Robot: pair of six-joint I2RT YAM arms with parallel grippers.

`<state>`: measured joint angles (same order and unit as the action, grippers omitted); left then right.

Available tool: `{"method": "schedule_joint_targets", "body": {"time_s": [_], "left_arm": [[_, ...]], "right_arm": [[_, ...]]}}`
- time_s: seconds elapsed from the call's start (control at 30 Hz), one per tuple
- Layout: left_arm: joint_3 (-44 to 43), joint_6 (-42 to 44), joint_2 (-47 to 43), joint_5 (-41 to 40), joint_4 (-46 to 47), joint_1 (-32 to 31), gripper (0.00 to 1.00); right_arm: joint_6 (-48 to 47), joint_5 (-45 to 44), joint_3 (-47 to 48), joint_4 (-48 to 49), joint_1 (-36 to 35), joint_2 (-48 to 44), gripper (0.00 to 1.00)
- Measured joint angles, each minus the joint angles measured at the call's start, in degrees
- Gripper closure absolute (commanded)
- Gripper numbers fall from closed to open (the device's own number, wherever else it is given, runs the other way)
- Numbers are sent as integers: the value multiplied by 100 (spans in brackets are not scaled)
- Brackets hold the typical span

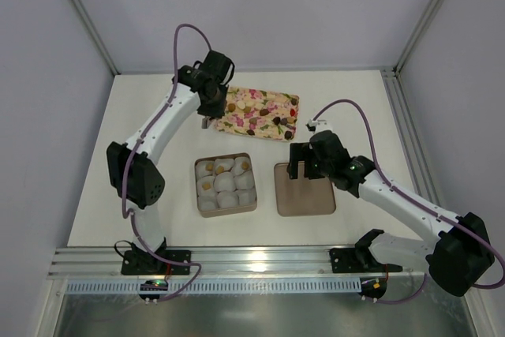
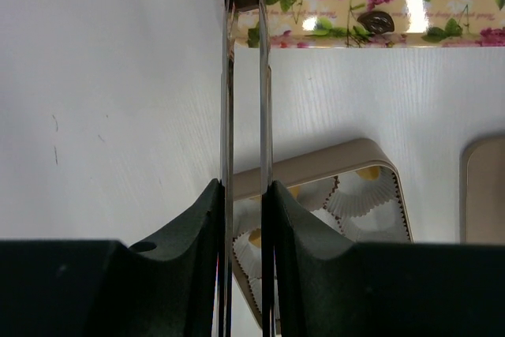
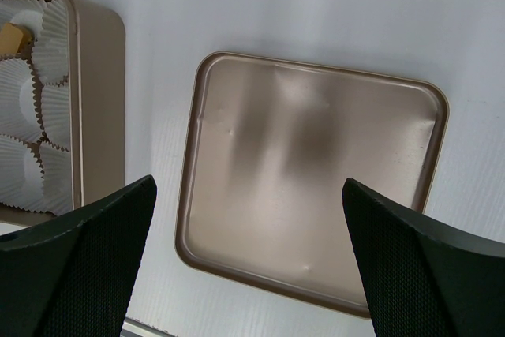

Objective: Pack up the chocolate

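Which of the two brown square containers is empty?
The one on the right: its brown floor is bare. The left one is filled with white crinkled paper cups, some holding chocolate.

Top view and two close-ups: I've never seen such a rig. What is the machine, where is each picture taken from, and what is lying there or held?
Two robot arms are bolted at the near edge of the table. The wide picture comes from a fixed camera above and behind them; each close-up is from a camera on one arm's wrist. On the table lie a floral tray with loose chocolates, a square box of white paper cups, some filled, and a shallow brown lid. The left hand is closed on thin metal tweezers reaching the tray; whether they grip anything is unclear. The right hand hangs open and empty over the lid.
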<state>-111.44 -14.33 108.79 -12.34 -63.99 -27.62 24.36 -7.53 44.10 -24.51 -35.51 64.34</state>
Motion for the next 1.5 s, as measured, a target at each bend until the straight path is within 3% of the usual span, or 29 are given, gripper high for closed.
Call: {"method": "schedule_joint_targets", "body": {"time_s": [0.53,0.97,1.5], "left_arm": [[396,-17,-24,323,188,0,88],[354,-17,905,363,466,0,88],[354,17,911,289,507,0,66]], "right_arm": [[44,0,-127,7,0,-87,0],[105,-4,-201,-11,0,-229,0],[105,-2,-232,-2,0,-232,0]]}}
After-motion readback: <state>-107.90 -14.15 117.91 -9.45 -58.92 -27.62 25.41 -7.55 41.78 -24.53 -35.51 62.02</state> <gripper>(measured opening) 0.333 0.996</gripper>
